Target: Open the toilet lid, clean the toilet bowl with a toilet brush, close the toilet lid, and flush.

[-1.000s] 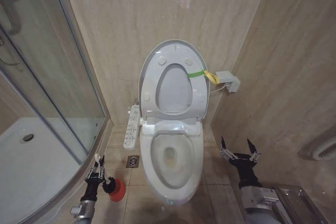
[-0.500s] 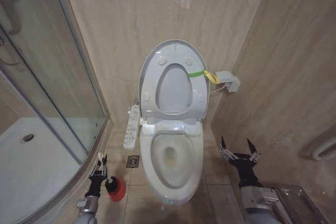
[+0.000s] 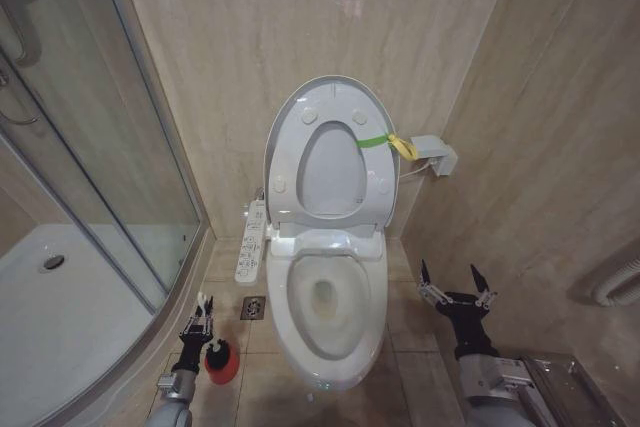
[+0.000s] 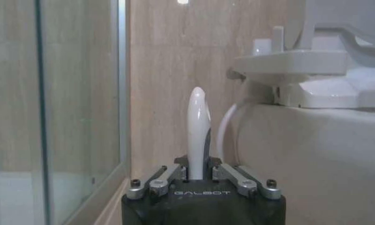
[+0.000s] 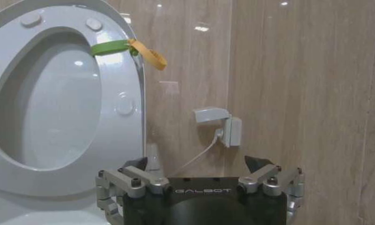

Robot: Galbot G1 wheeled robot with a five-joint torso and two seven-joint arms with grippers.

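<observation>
At lower left of the head view, the left end effector (image 3: pixel 198 319) is clamped on the toilet brush (image 4: pixel 198 131) handle, its head being lowered into the red cup holder (image 3: pixel 221 363). The toilet lid (image 3: pixel 330 152) stands raised above the toilet bowl (image 3: pixel 328 299) at centre. At lower right, the right end effector (image 3: pixel 456 286) is spread wide, empty.

beige marble walls (image 3: pixel 250 27), tiled floor (image 3: pixel 410 307), glass shower enclosure (image 3: pixel 80 167).

Both arms end in black housings stamped GALBOT in pale letters, carrying silver-grey metal linkages with dark screw heads and dark-tipped jaws, behind which grey cylindrical wrist segments join the arms.
</observation>
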